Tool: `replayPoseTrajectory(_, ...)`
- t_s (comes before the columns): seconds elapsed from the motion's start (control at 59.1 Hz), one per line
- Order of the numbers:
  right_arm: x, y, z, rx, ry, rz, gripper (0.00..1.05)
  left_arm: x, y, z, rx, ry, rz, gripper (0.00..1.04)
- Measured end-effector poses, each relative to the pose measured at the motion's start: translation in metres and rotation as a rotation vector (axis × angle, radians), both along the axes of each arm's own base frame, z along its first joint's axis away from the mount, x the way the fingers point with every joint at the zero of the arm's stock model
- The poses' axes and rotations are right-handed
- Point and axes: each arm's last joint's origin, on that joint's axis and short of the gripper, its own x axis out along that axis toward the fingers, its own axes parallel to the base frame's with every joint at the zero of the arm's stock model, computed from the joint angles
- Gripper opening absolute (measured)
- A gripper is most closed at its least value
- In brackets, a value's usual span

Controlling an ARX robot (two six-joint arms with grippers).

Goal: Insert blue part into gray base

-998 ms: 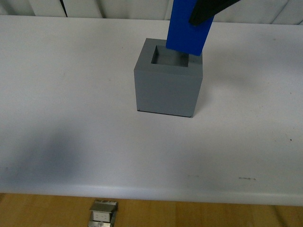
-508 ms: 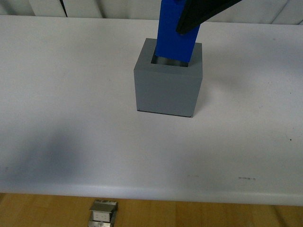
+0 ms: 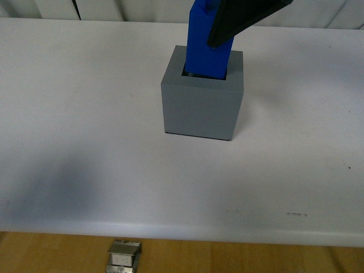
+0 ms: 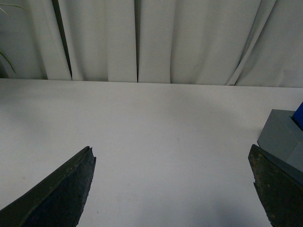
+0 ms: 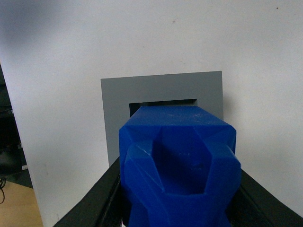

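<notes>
White table (image 3: 85,114) before a pale curtain (image 4: 142,38): a blue part is partway into a gray base.

Front view: the gray base (image 3: 200,108) stands on the table with its recess facing up. The blue part (image 3: 206,51) stands nearly upright with its lower end inside the opening and most of its length above, so I judge the insertion begun but unfinished. The right gripper (image 3: 219,34) is clamped high on the part, probably to leave the bottom free to enter. Left wrist view: the left gripper (image 4: 168,189) hangs with jaws wide apart and empty, the base well off to one side, seemingly parked clear. Right wrist view: dark fingers (image 5: 102,198) squeeze both sides of the part, and a dark strip of recess (image 5: 163,101) shows beyond it, suggesting some slack.
</notes>
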Motion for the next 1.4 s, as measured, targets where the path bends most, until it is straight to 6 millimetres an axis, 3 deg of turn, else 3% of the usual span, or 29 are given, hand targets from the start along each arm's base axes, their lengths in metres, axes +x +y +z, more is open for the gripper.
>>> replayPoseTrajectory(0.372,0.001,0.001,-0.002,-0.005,0.004,-0.001,0.47,0.0,0.0,0.0,0.0,0.0,0.0,0.98)
replayPoseTrajectory(0.457,0.001,0.001,-0.002,-0.002,0.004,-0.002,0.6,0.0,0.0,0.0,0.0,0.0,0.0,0.98)
replayPoseTrajectory(0.626,0.004,0.001,0.003,0.075,-0.011,-0.026,0.95,0.0,0.0,0.0,0.0,0.0,0.0,0.98)
replayPoseTrajectory(0.846,-0.004,-0.012,0.026,0.201,-0.115,-0.14,0.96,0.0,0.0,0.0,0.0,0.0,0.0,0.98)
replayPoseTrajectory(0.981,-0.014,-0.038,0.044,0.309,-0.206,-0.321,0.96,0.0,0.0,0.0,0.0,0.0,0.0,0.98)
replayPoseTrajectory(1.1,-0.024,-0.064,0.044,0.342,-0.26,-0.513,0.96,0.0,0.0,0.0,0.0,0.0,0.0,0.98)
replayPoseTrajectory(1.235,-0.043,-0.096,0.028,0.35,-0.306,-0.756,0.96,0.0,0.0,0.0,0.0,0.0,0.0,0.98)
replayPoseTrajectory(1.404,-0.09,-0.158,-0.014,0.375,-0.367,-1.139,0.96,0.0,0.0,0.0,0.0,0.0,0.0,0.98)
